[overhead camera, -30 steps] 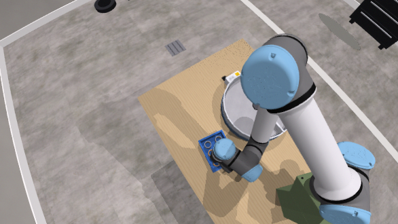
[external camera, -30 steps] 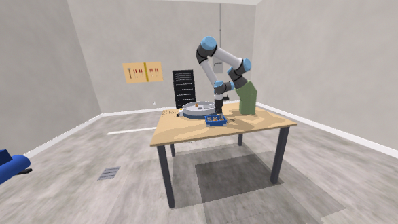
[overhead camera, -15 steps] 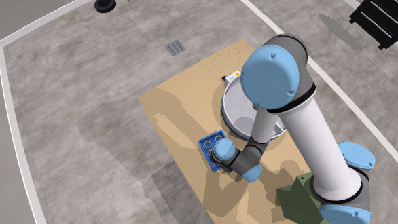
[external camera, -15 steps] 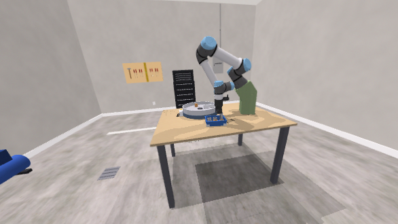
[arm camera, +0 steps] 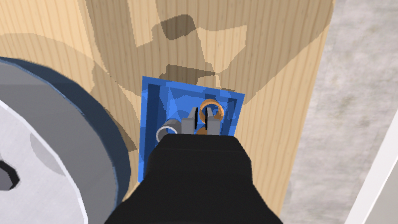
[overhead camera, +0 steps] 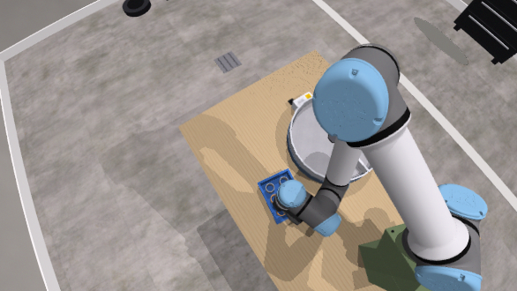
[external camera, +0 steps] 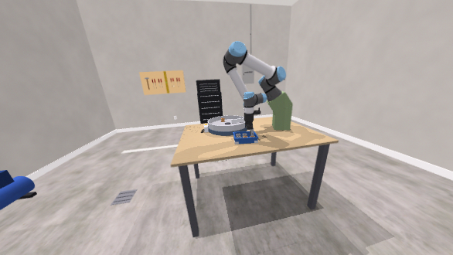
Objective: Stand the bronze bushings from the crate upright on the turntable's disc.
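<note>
My gripper (arm camera: 201,114) (external camera: 251,134) points down over the blue crate (arm camera: 142,150) (overhead camera: 273,176) (external camera: 244,141). Its fingers stand a little apart with nothing seen held between them. A bronze bushing (arm camera: 211,102) stands upright, its open end up, partly behind the right finger. Another bronze piece (arm camera: 202,132) shows low between the fingers, mostly hidden. A steel bushing (arm camera: 172,123) stands left of the fingers. The arm hides part of the crate. A bronze bushing (external camera: 223,120) is on the turntable's disc (overhead camera: 309,132) (arm camera: 40,190) (external camera: 227,124), near the dark hub (arm camera: 7,176).
The turntable's raised rim (arm camera: 82,200) is close beside the crate. The crate is near the edge of the wooden table (overhead camera: 238,119) (external camera: 201,148). A white box with a yellow mark (overhead camera: 303,99) sits at the turntable's side. The green arm base (overhead camera: 384,264) (external camera: 281,116) stands on the table.
</note>
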